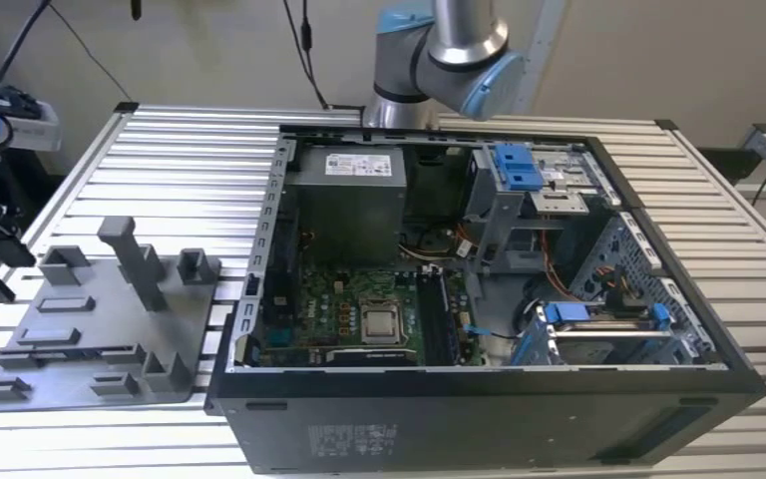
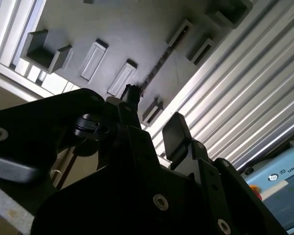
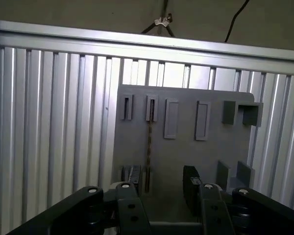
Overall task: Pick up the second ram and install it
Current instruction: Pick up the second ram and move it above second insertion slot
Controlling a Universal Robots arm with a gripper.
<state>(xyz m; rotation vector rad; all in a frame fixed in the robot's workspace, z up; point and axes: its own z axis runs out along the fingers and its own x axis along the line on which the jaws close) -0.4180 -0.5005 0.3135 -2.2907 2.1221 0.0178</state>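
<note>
The second ram (image 3: pixel 149 142) is a thin dark strip standing on edge between two slots of the grey holder tray (image 3: pixel 210 161). In the second wrist view the ram (image 2: pixel 159 61) runs slantwise across the tray (image 2: pixel 132 29). My gripper (image 3: pixel 161 183) hangs well above the tray, open, with nothing between its black fingers (image 3: pixel 191 183). The ram lies below, in line with one fingertip rather than centred in the gap. In the second wrist view the gripper (image 2: pixel 152 115) shows the same gap. The exterior view has the tray (image 1: pixel 91 289) on its left.
An open computer case (image 1: pixel 490 399) lies on the ribbed aluminium table (image 1: pixel 184 150), with motherboard (image 1: pixel 356 319), grey power-supply box (image 1: pixel 346 205) and blue-tabbed drive cages (image 1: pixel 596 314) inside. Upright posts (image 1: pixel 131 259) rise from the tray. The arm's elbow (image 1: pixel 443 50) stands behind the case.
</note>
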